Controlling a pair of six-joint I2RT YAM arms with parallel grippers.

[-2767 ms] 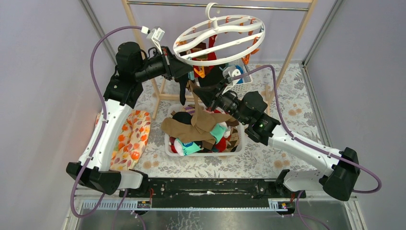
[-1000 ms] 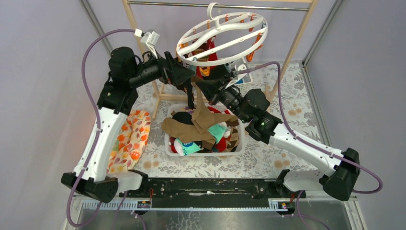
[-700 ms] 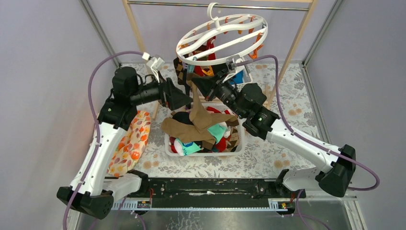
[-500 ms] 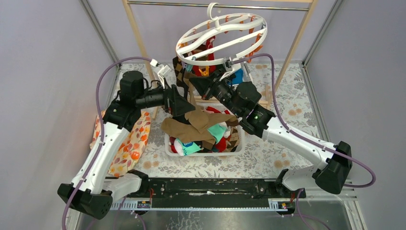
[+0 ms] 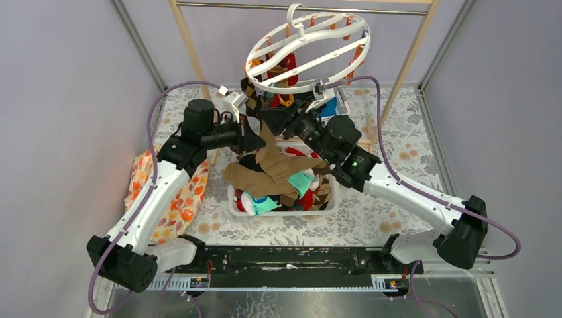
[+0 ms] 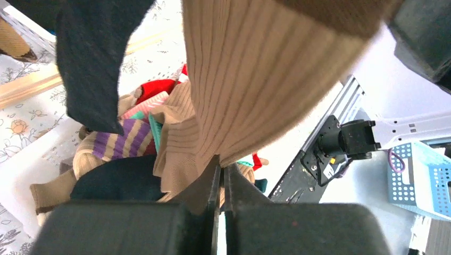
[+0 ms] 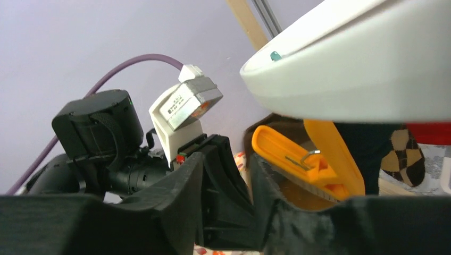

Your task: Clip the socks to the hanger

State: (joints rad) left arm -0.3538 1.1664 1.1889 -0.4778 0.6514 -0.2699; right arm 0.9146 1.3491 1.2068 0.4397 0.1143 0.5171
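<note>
A few socks [image 7: 405, 155] are hanging on the hanger [image 7: 361, 69], many lying in the basket [image 5: 232, 201]. The left fingers [image 6: 202, 191] are clenching together by the tan sock [image 6: 255, 79]; the right fingers' [image 7: 175, 186] grip is unclear.

White round hanger [image 5: 262, 83] hangs by its top hook, tilted up on the right, with orange clips [image 7: 308, 159] dangling. Red, argyle and dark socks are already clipped on. A long tan ribbed sock [image 6: 255, 79] trails down into the mixed sock pile [image 5: 278, 185] below.
</note>
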